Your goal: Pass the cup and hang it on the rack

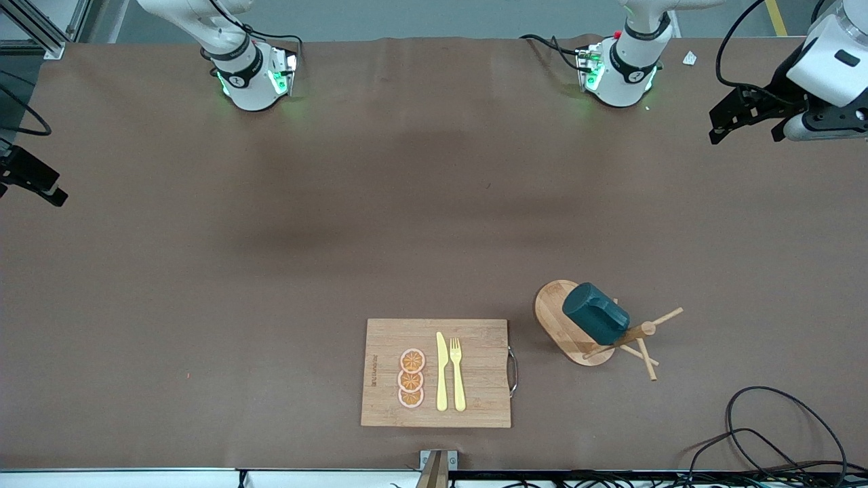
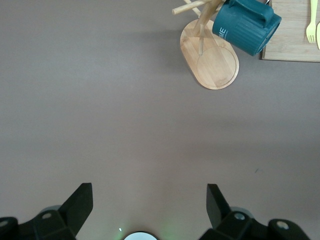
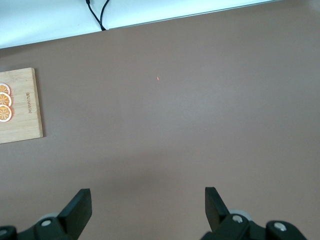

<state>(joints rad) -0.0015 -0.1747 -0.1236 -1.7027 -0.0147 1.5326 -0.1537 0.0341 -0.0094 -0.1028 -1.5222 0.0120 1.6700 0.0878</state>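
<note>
Front view. The cup [image 1: 595,312] hangs on the rack [image 1: 566,325] in the lower right of the frame, tilted, with its body over the oval base and carried by one of the pegs that fan out from the central post. The rack stands toward the left arm's end of the table, beside the cutting board [image 1: 380,379] at lower centre, which holds three orange slices [image 1: 411,378], a yellow knife [image 1: 441,373] and a yellow fork [image 1: 457,374]. The left gripper [image 1: 749,122] is at the upper right edge, raised over bare table near its own base, fingers spread, holding nothing. The right gripper [image 1: 30,177] shows only partly at the left edge of the frame; that arm waits.

Left wrist view. The left gripper's fingers [image 2: 80,205] stand wide apart along the bottom edge with bare table between them. The cup and the rack sit at the upper right of the frame, well apart from the fingers.

Right wrist view. The right gripper's fingers [image 3: 80,207] are likewise spread and empty at the bottom edge. Only the corner of the cutting board, at the left edge, is in range.

Task status, as a judgement: the pass and the hanging appear complete. No step seems left beyond keeping both arms clear of the rack.
</note>
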